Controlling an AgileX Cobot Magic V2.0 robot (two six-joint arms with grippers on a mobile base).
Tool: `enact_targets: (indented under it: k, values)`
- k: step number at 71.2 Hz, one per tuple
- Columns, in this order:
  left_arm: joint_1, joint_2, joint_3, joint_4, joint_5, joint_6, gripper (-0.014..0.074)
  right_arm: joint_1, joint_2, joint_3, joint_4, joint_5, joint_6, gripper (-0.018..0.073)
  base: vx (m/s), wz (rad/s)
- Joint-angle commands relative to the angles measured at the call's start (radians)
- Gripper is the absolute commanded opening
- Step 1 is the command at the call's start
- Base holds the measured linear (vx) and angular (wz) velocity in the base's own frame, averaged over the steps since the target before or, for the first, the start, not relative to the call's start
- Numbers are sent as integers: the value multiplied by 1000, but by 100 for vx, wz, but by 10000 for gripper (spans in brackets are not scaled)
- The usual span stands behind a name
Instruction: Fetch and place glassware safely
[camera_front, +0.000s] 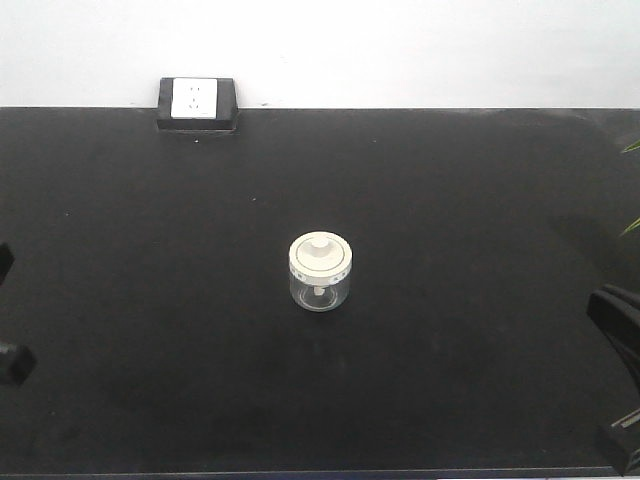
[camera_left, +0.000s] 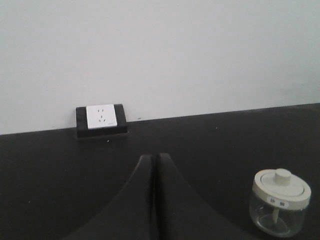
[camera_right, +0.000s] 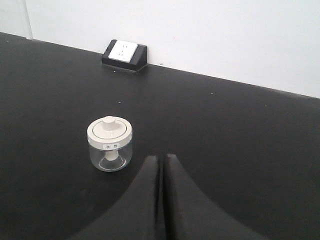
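Observation:
The glassware, a squat clear jar (camera_front: 320, 273) with a cream-white knobbed lid, stands upright near the middle of the black table (camera_front: 450, 200). From the left wrist the jar (camera_left: 280, 203) sits at the lower right, well clear of my left gripper (camera_left: 153, 156), whose two black fingers are pressed together on nothing. The right wrist view has the jar (camera_right: 110, 144) to the left of my right gripper (camera_right: 163, 156), also shut and empty. In the front view only a dark bit of the left arm (camera_front: 12, 358) and of the right arm (camera_front: 620, 330) shows at the table's sides.
A black block with a white socket plate (camera_front: 197, 103) stands at the table's back edge against the white wall. Green leaf tips (camera_front: 630, 147) poke in at the far right.

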Motion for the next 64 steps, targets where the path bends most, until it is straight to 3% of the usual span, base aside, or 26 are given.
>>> enact_targets:
  k: [1, 11, 28, 38, 46, 64]
  values:
    - [-6, -85, 28, -56, 2, -6, -7, -2, 4, -27, -10, -77, -8, -3, 0, 0]
    - [-6, -223, 101, -130, 70, 54, -7, -2, 4, -27, -10, -77, -8, -3, 0, 0]
    - [-6, -502, 198, -347, 272, 323, -7, -2, 4, -27, -10, -77, -8, -3, 0, 0]
    - [-6, -627, 223, -462, 422, 439, -7, -2, 4, -27, -10, -77, -8, -3, 0, 0]
    - [-6, -706, 255, -519, 512, 488, -7, -2, 4, -27, -10, -77, -8, -3, 0, 0]
    - [-6, -761, 284, -516, 642, 491, -7, -2, 4, -27, -10, -79, -8, -3, 0, 0]
